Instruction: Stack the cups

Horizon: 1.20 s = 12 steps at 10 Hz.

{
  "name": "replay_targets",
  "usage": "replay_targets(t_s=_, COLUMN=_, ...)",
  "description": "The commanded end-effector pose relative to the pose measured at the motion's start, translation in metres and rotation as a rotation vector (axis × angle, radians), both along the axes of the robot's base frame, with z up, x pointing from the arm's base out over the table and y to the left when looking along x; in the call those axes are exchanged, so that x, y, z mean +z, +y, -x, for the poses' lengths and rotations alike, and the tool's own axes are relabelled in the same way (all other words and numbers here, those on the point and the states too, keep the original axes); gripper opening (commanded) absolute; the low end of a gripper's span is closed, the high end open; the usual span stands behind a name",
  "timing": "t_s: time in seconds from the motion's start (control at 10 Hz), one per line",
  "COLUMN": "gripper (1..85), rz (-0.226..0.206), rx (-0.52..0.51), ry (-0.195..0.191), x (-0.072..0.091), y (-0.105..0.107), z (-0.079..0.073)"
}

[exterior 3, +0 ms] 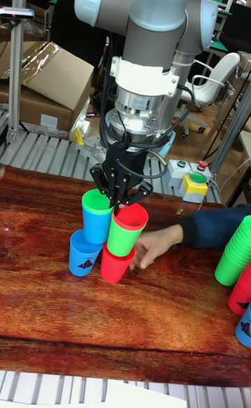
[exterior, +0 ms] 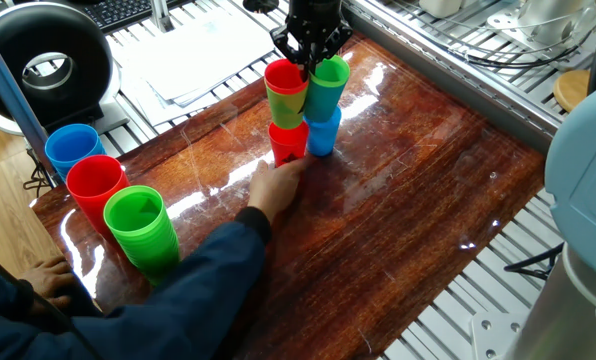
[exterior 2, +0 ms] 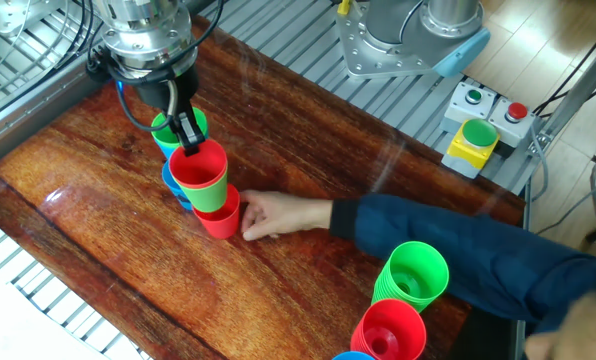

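Gripper [exterior 3: 120, 204]: down over the stack, fingers clamped on the rim of the top red cup [exterior 2: 200, 167]
Cup stack: red cup nested in a green cup [exterior 3: 120, 240]; both held above an upright red cup [exterior: 288, 141]
Neighbour column: green cup [exterior: 327, 85] on a blue cup [exterior 3: 83, 254]; just beside
Person's hand [exterior 2: 270, 215]: on the table [exterior: 408, 200], fingers touching the bottom red cup
Spare piles: green pile [exterior: 143, 235], red pile [exterior: 96, 190], blue pile [exterior: 72, 150]; well apart at the table's corner
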<state>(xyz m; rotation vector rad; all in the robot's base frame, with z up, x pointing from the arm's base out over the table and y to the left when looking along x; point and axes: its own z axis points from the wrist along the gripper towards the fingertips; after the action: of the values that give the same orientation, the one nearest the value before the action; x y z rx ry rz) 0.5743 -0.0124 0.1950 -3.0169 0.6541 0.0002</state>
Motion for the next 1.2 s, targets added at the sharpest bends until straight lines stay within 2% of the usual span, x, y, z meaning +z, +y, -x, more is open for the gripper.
replay_targets(t_s=0.0, gripper=1.3, rz=-0.02, rx=-0.002, ry=-0.002, x=0.001, y=0.002, z=-0.001)
replay_targets(t_s=0.6, gripper=1.3, rz=-0.008, rx=-0.022, ry=-0.019, x=0.0, y=-0.007, z=-0.01)
replay_targets(t_s=0.8, gripper=1.3, rz=-0.014, rx=-0.034, ry=-0.001, x=-0.007, y=-0.01, z=-0.011)
replay_targets(t_s=1.1, gripper=1.3, rz=-0.017, rx=-0.033, ry=0.005, x=-0.008, y=-0.006, z=-0.007)
